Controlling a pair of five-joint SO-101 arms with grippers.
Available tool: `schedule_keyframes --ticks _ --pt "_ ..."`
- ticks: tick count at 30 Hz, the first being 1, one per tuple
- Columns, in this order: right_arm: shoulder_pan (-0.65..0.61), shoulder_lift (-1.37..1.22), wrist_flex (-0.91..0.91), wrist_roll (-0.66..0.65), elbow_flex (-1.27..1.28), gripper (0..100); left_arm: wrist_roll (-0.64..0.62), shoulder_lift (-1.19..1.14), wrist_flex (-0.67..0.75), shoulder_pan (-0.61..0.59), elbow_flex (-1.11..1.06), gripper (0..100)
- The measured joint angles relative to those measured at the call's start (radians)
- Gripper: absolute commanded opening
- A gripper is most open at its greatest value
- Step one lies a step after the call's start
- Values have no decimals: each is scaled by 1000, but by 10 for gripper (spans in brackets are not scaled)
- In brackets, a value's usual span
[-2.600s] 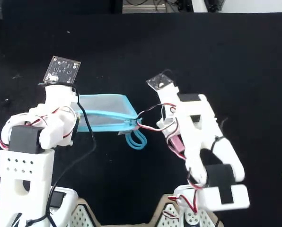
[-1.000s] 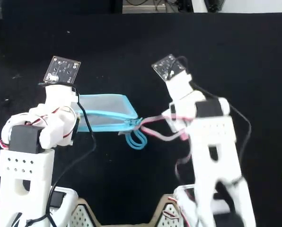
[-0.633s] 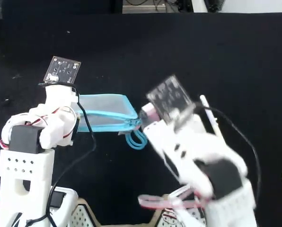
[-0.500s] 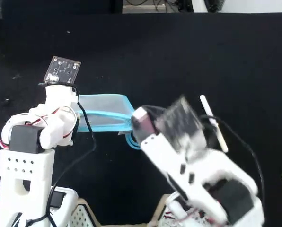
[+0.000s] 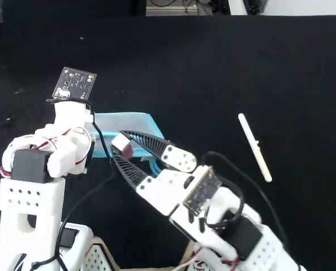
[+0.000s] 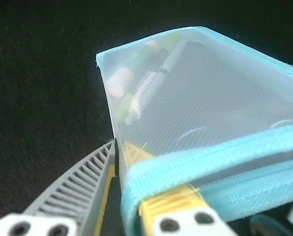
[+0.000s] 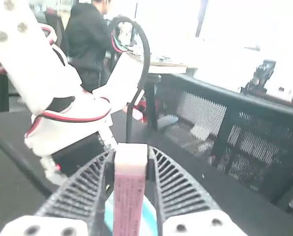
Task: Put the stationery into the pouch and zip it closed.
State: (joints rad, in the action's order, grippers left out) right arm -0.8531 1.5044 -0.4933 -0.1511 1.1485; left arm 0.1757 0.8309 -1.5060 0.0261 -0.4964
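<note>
Eraser (image 7: 130,189) tight between right jaws

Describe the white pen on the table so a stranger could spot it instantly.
Start at the black table, then look to the robot's right, away from the blue pouch. The white pen lies there alone, flat and slanted, a thin pale stick touching nothing else.

Translucent, finely ribbed pouch (image 6: 200,98) with woven turquoise trim; matt black table (image 5: 213,62); right end effector (image 7: 131,152) of ribbed grey plastic; matt pink eraser (image 7: 130,196).
</note>
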Motion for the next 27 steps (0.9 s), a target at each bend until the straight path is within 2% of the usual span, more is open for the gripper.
schedule_keyframes --ticks 7,15,19,22,24,27 --pt "0 6 267 0 204 11 0 0 0 0 0 31" --pt "115 6 476 2 377 11 -3 0 3 5 0 32" --pt "123 6 491 3 420 21 0 0 6 6 -2 32" --pt "124 9 477 3 422 112 0 0 6 6 -2 32" --pt "124 18 399 3 396 170 0 0 6 6 -2 32" --pt "118 18 209 2 290 171 0 0 8 6 -2 32"
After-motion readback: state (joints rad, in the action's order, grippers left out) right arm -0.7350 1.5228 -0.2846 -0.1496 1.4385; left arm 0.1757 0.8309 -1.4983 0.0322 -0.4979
